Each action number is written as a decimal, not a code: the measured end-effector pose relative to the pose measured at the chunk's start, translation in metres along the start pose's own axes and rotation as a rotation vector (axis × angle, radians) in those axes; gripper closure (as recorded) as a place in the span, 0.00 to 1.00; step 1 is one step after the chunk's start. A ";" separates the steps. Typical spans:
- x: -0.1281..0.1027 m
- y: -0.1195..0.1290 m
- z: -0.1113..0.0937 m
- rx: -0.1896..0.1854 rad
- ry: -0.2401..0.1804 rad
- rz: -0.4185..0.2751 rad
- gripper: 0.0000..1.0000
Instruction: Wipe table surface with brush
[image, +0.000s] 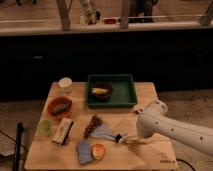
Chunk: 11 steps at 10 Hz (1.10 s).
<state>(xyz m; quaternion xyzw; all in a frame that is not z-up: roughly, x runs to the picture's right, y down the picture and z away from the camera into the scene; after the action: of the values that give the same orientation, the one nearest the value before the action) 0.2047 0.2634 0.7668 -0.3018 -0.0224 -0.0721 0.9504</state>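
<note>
gripper (132, 141) low over the table surface (55, 156), right at the brush (120, 138), lower middle of the frame.

from the left: an orange bowl (60, 106), a small green cup (45, 127), a tan-topped block (63, 131), a grey-blue sponge (84, 151) near the bottom edge, and the green tray (111, 102) at upper centre. the brush lies on the wood just right of centre, with its dark head to the left and its whitish handle toward the gripper, which ends the white arm (167, 129) filling the lower right. gripper and handle seem to meet, but i cannot tell how wide the gripper stands or whether it has hold of anything. the brush looks small and light, with a stiff handle and a head that should give under pressure. it is best taken across the handle, close to the head, so it won't swivel when dragged.
</note>
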 end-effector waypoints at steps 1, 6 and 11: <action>0.008 0.005 0.001 -0.005 0.006 -0.003 1.00; 0.076 0.019 0.011 -0.037 0.059 0.065 1.00; 0.057 -0.028 0.015 -0.018 0.043 0.137 1.00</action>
<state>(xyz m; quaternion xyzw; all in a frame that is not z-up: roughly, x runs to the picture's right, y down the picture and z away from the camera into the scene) 0.2565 0.2421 0.8002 -0.3097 0.0193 -0.0133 0.9505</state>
